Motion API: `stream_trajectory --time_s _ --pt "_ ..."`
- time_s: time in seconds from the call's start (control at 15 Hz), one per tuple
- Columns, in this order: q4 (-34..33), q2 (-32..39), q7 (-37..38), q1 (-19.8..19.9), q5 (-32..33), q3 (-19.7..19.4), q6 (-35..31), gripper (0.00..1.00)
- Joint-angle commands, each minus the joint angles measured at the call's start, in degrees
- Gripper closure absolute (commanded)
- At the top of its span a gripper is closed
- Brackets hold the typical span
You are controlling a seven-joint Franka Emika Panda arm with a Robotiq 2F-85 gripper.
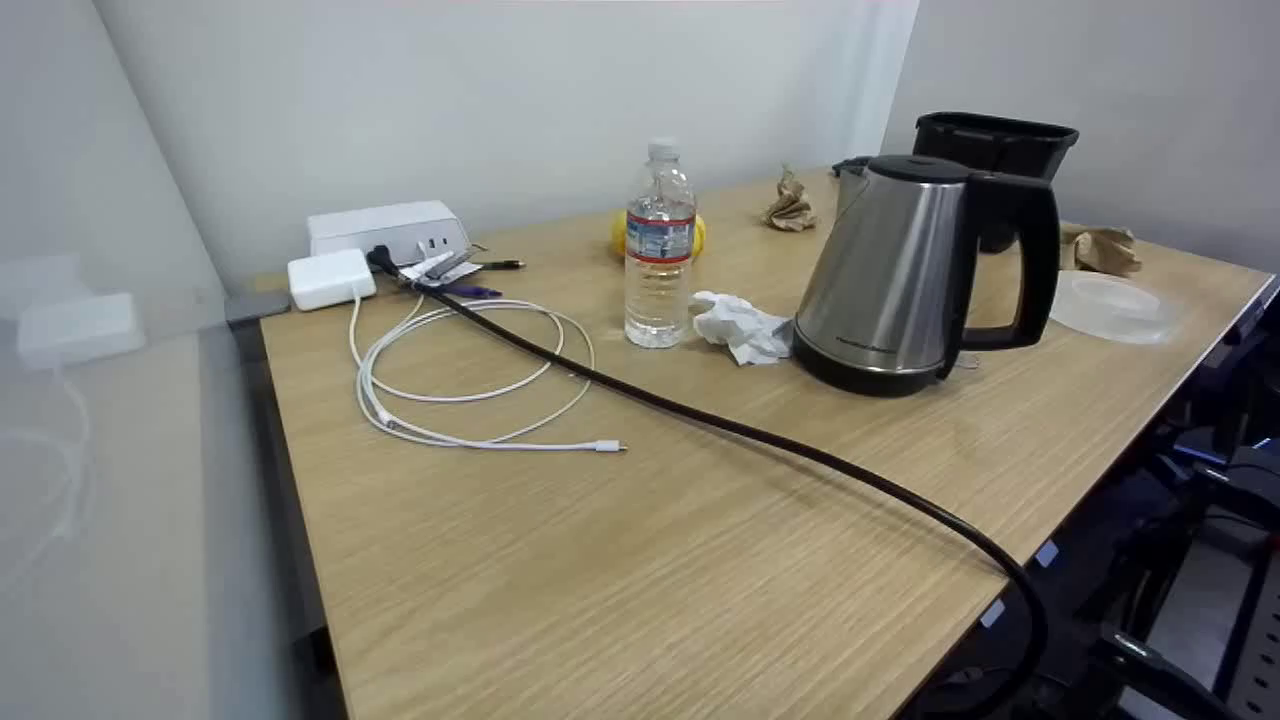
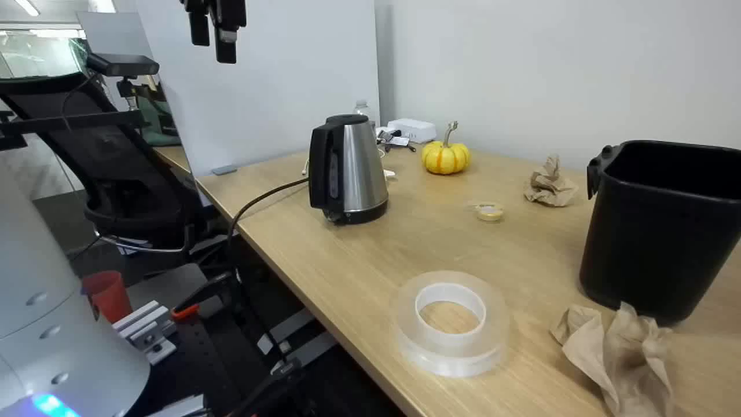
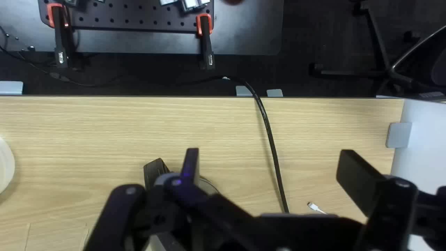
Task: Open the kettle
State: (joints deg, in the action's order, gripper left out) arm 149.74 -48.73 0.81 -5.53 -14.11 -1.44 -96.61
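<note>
The hand [image 3: 270,162], fingers [image 3: 359,179] spread wide, hangs higher than the lidded kettle [image 1: 885,285] on the table [image 1: 600,570]. In an exterior view, there's open room on the kettle's near side, a black cord [image 1: 830,461] over the right edge.

The pale grey arm [image 2: 72,350] has round caps [image 2: 50,332] and a blue light [image 2: 51,403]; the hand [image 2: 212,47] is blocky and black.

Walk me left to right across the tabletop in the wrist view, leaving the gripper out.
Tape roll (cut off by the picture's edge) → kettle (partly hidden) → black cord → white cable tip → gray bracket.
</note>
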Motion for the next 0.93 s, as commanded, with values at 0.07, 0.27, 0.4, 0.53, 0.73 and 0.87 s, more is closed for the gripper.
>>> stream_trajectory --time_s 0.07,0.27,0.4,0.53,0.73,0.87 --pt "-0.15 0.07 -0.69 1.20 -0.60 0.87 0.31 0.00" --pt "-0.51 0.70 -0.02 1.25 -0.94 2.11 -4.24 0.00" --pt "-0.72 1.58 0.75 1.39 0.00 3.75 -9.45 0.00" --pt "-1.04 3.45 1.72 1.15 0.53 5.38 -15.07 0.00" --pt "-0.91 7.68 4.30 1.44 1.62 7.76 -24.82 0.00" --pt "-0.66 10.67 5.98 2.01 2.83 8.29 -31.52 0.00"
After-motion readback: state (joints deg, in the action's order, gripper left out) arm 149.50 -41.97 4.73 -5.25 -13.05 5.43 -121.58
